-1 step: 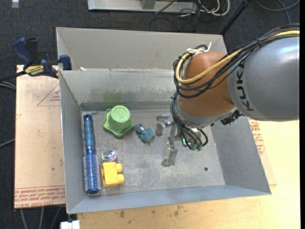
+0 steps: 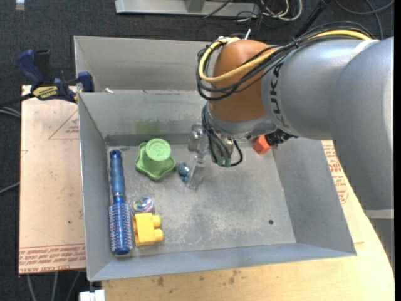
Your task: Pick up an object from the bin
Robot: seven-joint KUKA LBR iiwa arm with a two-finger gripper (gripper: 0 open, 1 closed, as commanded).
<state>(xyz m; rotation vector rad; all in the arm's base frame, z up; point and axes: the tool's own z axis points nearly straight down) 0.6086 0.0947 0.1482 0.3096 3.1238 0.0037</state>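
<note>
Dark carpet-like floor [image 2: 44, 17]; cables [image 2: 280, 5] at top; grey metal base [image 2: 182, 4], poss. a stand's foot.
</note>
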